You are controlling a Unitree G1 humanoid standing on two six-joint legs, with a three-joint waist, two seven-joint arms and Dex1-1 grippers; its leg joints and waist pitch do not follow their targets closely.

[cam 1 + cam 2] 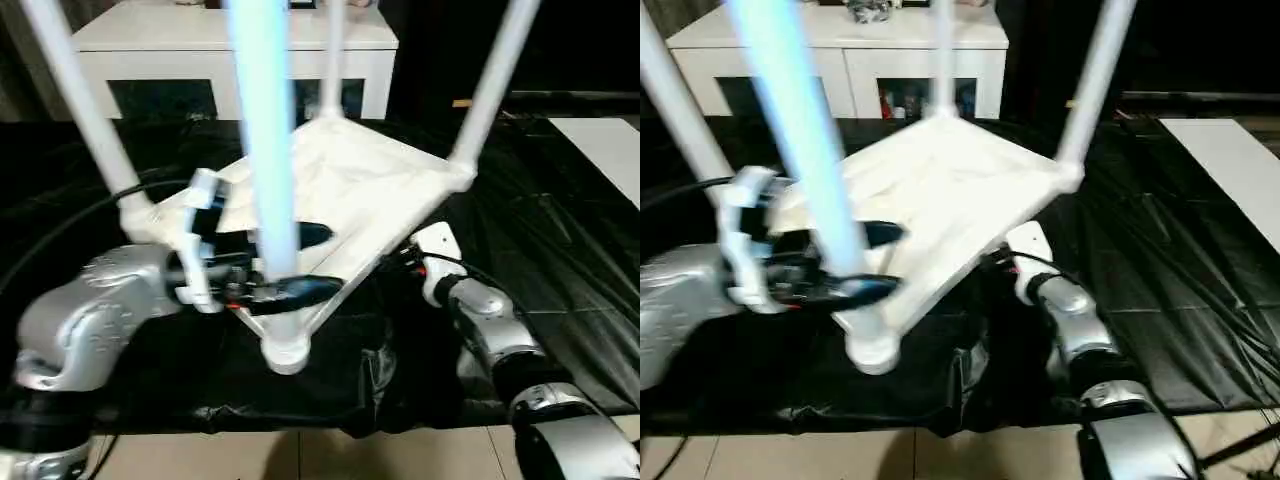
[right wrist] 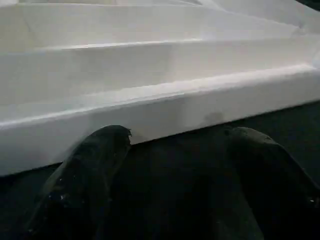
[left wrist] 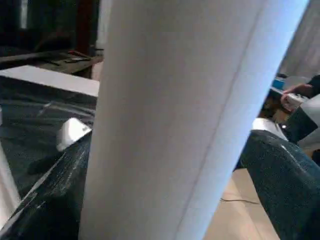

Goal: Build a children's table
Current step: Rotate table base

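Left eye view is showing the left gripper [image 1: 285, 262] reaching in from the side, its black fingers [image 1: 300, 288] standing spread on both sides of the nearest leg [image 1: 268, 150] without pressing it. The right gripper [image 2: 170, 165] is pointing at the tabletop's rim, fingers apart and holding nothing (they are just beside the edge). The tabletop [image 1: 350, 185] is lying upside down and tilted on a black sheet [image 1: 560, 250], with four legs standing up from its corners. Free sheet is lying open on the right. A white cabinet [image 1: 230, 45] is standing behind, and pale floor [image 1: 330, 455] is showing in front.
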